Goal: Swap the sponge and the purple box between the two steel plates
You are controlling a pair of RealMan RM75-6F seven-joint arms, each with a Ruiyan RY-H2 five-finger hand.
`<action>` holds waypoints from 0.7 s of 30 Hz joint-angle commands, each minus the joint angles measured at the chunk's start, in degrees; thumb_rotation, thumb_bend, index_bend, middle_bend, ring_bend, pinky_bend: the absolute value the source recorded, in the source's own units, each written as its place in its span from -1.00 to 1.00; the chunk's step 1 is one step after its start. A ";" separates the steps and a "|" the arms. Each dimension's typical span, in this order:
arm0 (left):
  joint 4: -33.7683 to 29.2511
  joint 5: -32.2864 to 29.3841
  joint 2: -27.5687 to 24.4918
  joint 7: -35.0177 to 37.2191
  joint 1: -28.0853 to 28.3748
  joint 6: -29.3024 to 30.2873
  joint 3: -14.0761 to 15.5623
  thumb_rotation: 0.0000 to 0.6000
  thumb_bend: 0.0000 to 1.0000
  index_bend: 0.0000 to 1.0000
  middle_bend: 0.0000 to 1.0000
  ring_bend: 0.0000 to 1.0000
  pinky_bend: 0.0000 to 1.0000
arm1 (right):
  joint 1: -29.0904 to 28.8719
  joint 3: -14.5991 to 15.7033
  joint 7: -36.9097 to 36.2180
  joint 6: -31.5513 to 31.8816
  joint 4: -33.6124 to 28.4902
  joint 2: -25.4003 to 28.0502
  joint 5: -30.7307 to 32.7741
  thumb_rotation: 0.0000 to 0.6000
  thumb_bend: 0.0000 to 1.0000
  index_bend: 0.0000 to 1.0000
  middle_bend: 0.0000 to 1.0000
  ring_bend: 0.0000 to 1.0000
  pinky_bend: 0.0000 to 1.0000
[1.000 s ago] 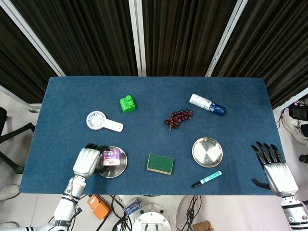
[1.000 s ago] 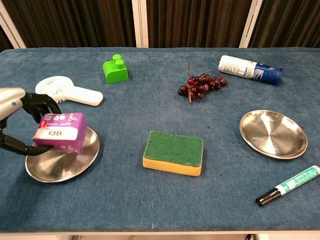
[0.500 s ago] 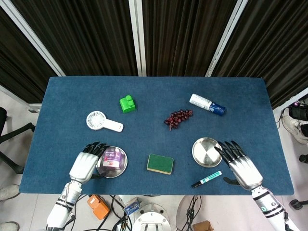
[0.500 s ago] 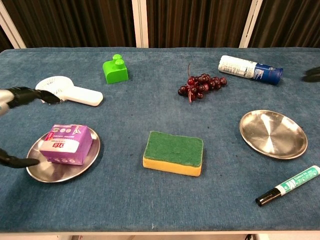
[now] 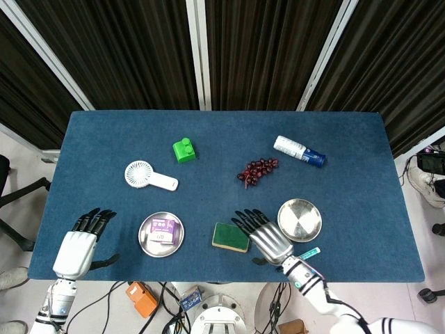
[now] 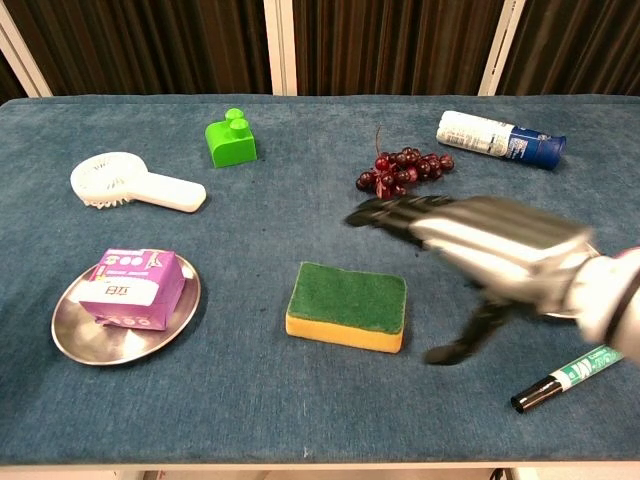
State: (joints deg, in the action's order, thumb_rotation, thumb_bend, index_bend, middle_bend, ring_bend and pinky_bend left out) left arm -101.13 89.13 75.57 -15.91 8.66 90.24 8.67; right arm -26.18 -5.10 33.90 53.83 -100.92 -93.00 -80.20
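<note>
The purple box [image 5: 162, 230] [image 6: 131, 289] lies in the left steel plate [image 5: 145, 241] [image 6: 91, 346], free of any hand. Between the two plates, on the cloth, lies the green-topped yellow sponge [image 5: 229, 237] [image 6: 346, 305]. My right hand [image 5: 264, 235] [image 6: 480, 246] hovers open just right of the sponge, fingers spread, blurred in the chest view. It partly covers the right steel plate [image 5: 303, 217] there. My left hand [image 5: 78, 247] is open near the table's front left edge, apart from the left plate, and shows in the head view only.
A white hairbrush, a green block [image 5: 184, 149] [image 6: 231, 138], grapes [image 5: 257, 170] [image 6: 402, 168] and a white-and-blue bottle [image 5: 299, 150] [image 6: 499, 138] lie further back. A green marker [image 5: 311, 252] [image 6: 577, 371] lies at the front right.
My left hand let go of the purple box onto the left plate and drew back left. My right hand swept in from the right edge to beside the sponge.
</note>
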 commanded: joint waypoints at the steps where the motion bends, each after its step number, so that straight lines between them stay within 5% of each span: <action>1: 1.34 -0.29 -0.59 1.97 -0.87 -0.28 -0.59 1.00 -0.97 -0.69 -0.71 -0.80 -0.65 | -3.40 -2.37 7.53 -1.49 2.77 -7.17 8.83 1.00 -0.58 -1.00 -0.83 -0.98 -0.71; 7: 1.94 0.19 -1.10 3.42 -1.53 -0.68 -1.35 1.00 -0.93 -0.69 -0.71 -0.80 -0.65 | -5.96 -3.33 12.60 -0.56 4.63 -9.95 15.80 1.00 -0.52 -0.89 -0.69 -0.85 -0.56; 17: 2.42 0.84 -1.28 4.29 -2.33 -1.58 -2.59 1.00 -0.92 -0.69 -0.71 -0.80 -0.65 | -8.14 -2.83 13.93 2.75 6.04 -10.38 18.63 1.00 -0.31 0.10 -0.08 -0.11 0.16; 21: 2.46 0.81 -1.38 4.42 -2.67 -1.79 -3.05 1.00 -0.92 -0.69 -0.71 -0.80 -0.65 | -8.28 -2.56 12.92 5.08 6.46 -10.22 16.56 1.00 -0.27 0.30 0.07 -0.01 0.26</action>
State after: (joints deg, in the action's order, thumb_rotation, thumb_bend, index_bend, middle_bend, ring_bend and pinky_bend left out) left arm -98.68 89.96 74.22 -11.51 6.04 88.48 5.67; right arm -34.38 -7.83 47.33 58.05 -94.69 -103.32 -62.76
